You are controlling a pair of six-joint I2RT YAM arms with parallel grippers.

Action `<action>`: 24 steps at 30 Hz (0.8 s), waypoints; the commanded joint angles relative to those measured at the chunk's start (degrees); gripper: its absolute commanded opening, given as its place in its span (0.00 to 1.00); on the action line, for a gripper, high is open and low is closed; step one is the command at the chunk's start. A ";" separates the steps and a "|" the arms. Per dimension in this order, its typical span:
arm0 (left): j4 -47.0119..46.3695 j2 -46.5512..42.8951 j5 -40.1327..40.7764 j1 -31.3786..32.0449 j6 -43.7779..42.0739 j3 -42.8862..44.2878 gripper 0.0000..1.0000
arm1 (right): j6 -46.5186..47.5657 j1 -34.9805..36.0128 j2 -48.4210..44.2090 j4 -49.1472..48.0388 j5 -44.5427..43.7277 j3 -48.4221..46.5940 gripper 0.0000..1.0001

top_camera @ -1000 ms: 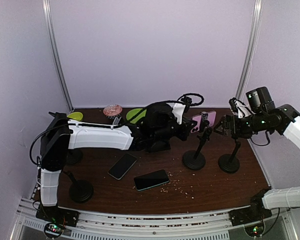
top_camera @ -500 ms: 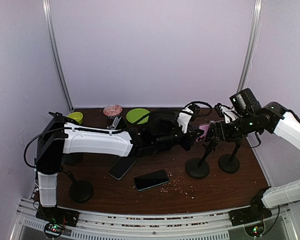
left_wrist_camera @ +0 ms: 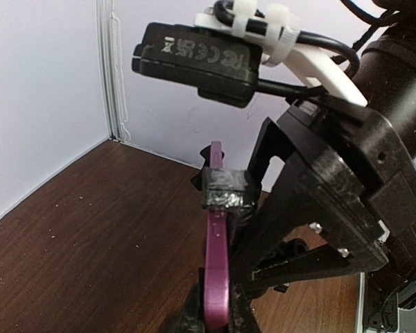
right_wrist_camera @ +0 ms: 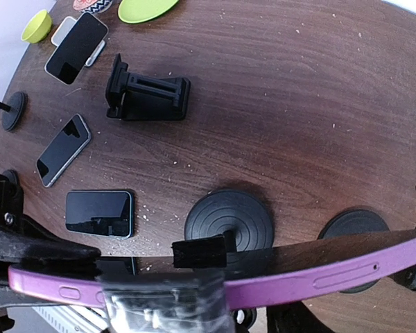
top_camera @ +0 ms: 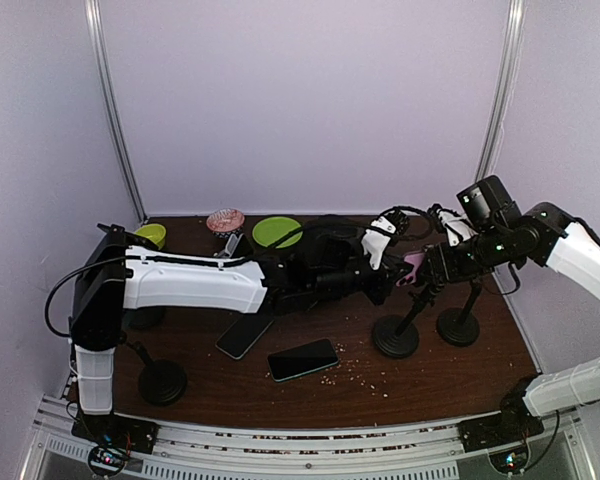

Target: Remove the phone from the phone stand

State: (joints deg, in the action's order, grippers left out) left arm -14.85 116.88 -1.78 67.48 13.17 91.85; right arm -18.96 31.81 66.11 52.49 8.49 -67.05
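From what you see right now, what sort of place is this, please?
Probably a robot test cell: plain walls boxing in a small table, arms mounted on a rail, phones and stands as props.

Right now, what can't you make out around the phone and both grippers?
- Left gripper jaws: top external too dark and small; left wrist bottom edge crops them.
- Right gripper jaws: right wrist bottom edge crops them.
- Phone screen: edge-on in both wrist views.
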 commanded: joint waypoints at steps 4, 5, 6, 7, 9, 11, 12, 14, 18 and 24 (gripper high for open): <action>0.19 -3.40 -3.05 1.34 -0.81 3.36 0.00 | 2.92 0.18 0.50 -3.14 -1.97 -1.64 0.29; 0.63 -3.29 -2.74 1.34 -1.23 3.53 0.00 | 3.34 0.18 0.78 -2.91 -1.49 -1.82 0.28; 1.12 -3.18 -2.25 1.34 -1.77 3.71 0.00 | 3.64 0.18 1.00 -2.59 -1.17 -2.04 0.26; 1.56 -3.09 -1.81 1.34 -2.49 3.84 0.00 | 3.81 0.18 1.14 -2.21 -0.92 -2.30 0.24; 2.05 -2.87 -1.14 1.34 -3.98 3.79 0.00 | 4.01 0.18 1.01 -1.45 -0.76 -2.68 0.20; 2.72 -2.44 -0.34 1.34 -5.41 3.85 0.15 | 3.89 0.18 0.51 -0.81 -0.69 -2.86 0.16; 3.01 -2.27 -0.38 1.34 -5.89 3.86 0.21 | 3.81 0.18 0.25 -0.63 -0.33 -2.88 0.14; 3.41 -1.83 -0.93 1.34 -6.87 3.93 0.34 | 3.55 0.18 -0.29 -0.16 0.49 -2.91 0.12; 3.87 -1.25 -0.80 1.25 -7.70 4.68 0.44 | 3.02 0.18 -1.41 -0.09 1.81 -2.38 0.11; 3.70 0.32 2.15 1.25 -7.88 6.36 0.29 | 2.44 0.18 -1.75 -0.60 2.98 -1.81 0.07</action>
State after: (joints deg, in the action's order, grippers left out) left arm -9.04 116.88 -1.43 68.58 6.57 95.35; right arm -15.70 32.32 66.22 53.47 10.33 -68.01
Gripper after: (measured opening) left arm 0.348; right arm 0.280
